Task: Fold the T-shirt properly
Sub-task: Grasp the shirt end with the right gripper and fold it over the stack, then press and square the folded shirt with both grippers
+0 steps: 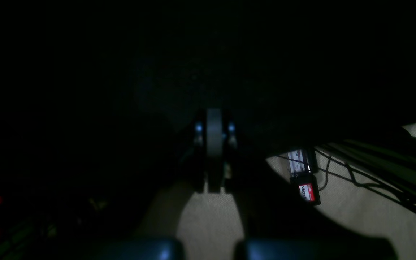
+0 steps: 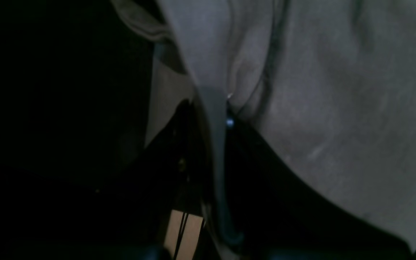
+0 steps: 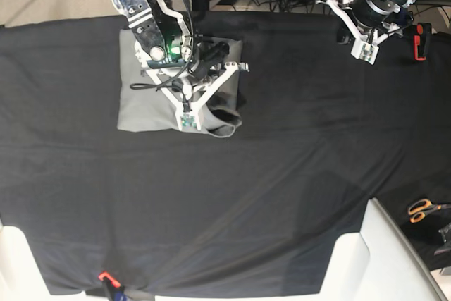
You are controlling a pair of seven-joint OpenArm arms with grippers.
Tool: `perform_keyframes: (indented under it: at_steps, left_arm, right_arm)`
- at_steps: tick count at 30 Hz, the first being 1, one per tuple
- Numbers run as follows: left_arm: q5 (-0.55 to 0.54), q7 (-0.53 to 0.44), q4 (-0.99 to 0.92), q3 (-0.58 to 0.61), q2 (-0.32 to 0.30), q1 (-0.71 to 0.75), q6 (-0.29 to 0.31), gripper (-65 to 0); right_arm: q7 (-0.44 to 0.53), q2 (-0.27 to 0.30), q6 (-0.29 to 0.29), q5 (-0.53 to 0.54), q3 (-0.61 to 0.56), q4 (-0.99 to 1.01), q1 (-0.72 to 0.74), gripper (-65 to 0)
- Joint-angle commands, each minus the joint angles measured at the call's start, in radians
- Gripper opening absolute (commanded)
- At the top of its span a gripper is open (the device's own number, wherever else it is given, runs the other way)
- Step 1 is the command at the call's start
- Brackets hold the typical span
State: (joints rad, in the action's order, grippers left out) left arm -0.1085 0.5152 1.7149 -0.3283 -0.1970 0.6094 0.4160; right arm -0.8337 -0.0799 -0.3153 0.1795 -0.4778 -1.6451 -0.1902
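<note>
Grey T-shirt (image 3: 151, 107): lies folded into a compact, roughly rectangular bundle on the black table cloth (image 3: 282, 174), directly under the right gripper (image 3: 189, 123); its lower corner beside the pincer hangs loose and rumpled, so the fold is judged nearly finished but untidy. In the right wrist view a thin ridge of grey fabric (image 2: 215, 119) runs between the dark jaws, which stand close together on it; the pincer reads as clamped on a fold of the shirt, presumably to drag or lay over that last flap. The broad wrinkled panel of cloth fills the space to one side of the pincer, darkness the other. Left gripper (image 3: 366, 48): parked well apart from the shirt, over bare cloth near the table's far edge; its wrist view is too dark to be sure, though the jaws look drawn together with nothing between them, likely idle to leave the working arm room. Orange-handled scissors (image 3: 421, 208): off the cloth, well apart from both pincers, unused.
</note>
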Motion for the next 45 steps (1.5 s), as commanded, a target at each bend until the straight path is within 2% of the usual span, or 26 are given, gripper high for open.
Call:
perform_keyframes:
  at_steps: [1,6,10,16,23,25,28,31,33,41,43,45]
  left_arm:
    - [-0.006,-0.016,0.018,-0.007,-0.009,0.007,-0.004,-65.0]
    - [-0.007,-0.016,0.018,-0.009,-0.009,0.007,-0.004,-65.0]
    - [-0.013,-0.016,0.014,-0.065,-0.008,0.004,-0.002,-65.0]
    - [-0.176,-0.016,0.012,-0.167,-0.035,0.005,-0.002,-65.0]
    - [-0.181,-0.016,0.012,-0.171,-0.037,0.005,-0.002,-65.0]
    - [-0.181,-0.016,0.012,-0.17,-0.037,0.004,-0.002,-65.0]
    - [-0.181,-0.016,0.009,-0.168,-0.038,0.0,-0.002,-65.0]
    - [-0.181,-0.016,-0.029,-0.174,-0.04,-0.004,-0.002,-65.0]
    - [-0.181,-0.016,-0.051,-0.174,-0.042,-0.012,-0.002,-65.0]
    - [-0.181,-0.028,-0.111,-0.176,-0.097,-0.053,-0.002,-65.0]
    - [-0.181,-0.028,-0.105,-0.176,-0.103,-0.055,-0.002,-65.0]
    - [-0.188,-0.028,-0.103,-0.176,-0.109,-0.055,-0.002,-65.0]
  right_arm:
    - [0.017,-0.011,0.003,0.007,-0.002,-0.014,0.011,-64.2]
    - [0.017,-0.014,0.003,0.007,-0.002,-0.014,0.024,-64.2]
    - [0.011,-0.014,0.003,0.007,-0.002,-0.014,0.028,-64.2]
    - [0.007,-0.016,0.003,0.007,-0.002,-0.014,0.027,-64.2]
    - [0.015,-0.018,0.003,0.007,-0.002,-0.014,0.027,-63.3]
    - [0.015,-0.018,0.003,0.007,-0.003,-0.014,0.027,-59.6]
    - [0.007,-0.018,0.006,0.021,-0.008,-0.014,0.028,-43.2]
    - [0.007,-0.008,0.008,0.131,-0.009,-0.014,0.045,-27.5]
    - [-0.003,0.012,0.008,0.202,-0.006,-0.014,0.067,-23.3]
    - [-0.082,0.091,0.008,0.67,-0.003,-0.014,0.189,-22.4]
    - [-0.088,0.13,0.008,0.748,-0.005,-0.027,0.212,-22.4]
    - [-0.085,0.179,0.008,0.777,-0.005,-0.063,0.231,-22.5]
